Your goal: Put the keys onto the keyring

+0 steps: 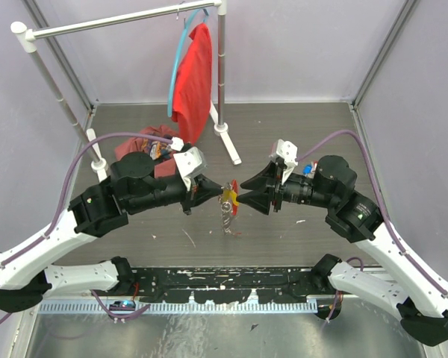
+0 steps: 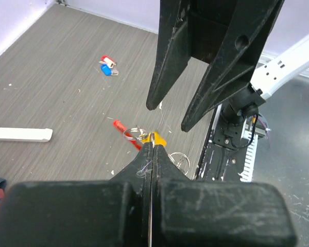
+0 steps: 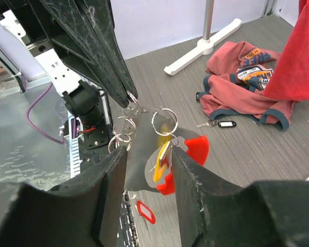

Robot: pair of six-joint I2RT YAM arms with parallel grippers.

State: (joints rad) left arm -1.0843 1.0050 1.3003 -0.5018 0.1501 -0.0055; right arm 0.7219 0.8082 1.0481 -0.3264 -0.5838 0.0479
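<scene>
Two sets of jaws to log, said the clerk. State of each?

Inspector: The left jaws are pressed fully together, pinching at their tips the keyring (image 3: 165, 110), a cluster of thin silver wire rings linked one to another. The right jaws are parted wide and grip nothing. Their tips stand either side of a flat yellow piece (image 3: 162, 157) that hangs from the rings. Whether they touch it cannot be determined.

Clerk: Location of the keyring?

Inspector: It hangs in the air between the two arms, above the grey wood-grain counter (image 2: 51, 103). In the overhead view it is near the counter's middle. A red oblong plastic tag (image 3: 193, 149) hangs beside the yellow piece.

Clerk: And the keys?

Inspector: Two small keys (image 2: 108, 67), one red-headed and one blue-headed, lie together on the counter, well apart from the keyring. They are not on it.

Clerk: Other items?

Inspector: A silver key on a black oblong fob (image 3: 222, 124) lies just beside a heap of red clothing (image 3: 247, 72). A red garment (image 1: 194, 74) hangs from a white rail stand (image 1: 119, 21).
</scene>
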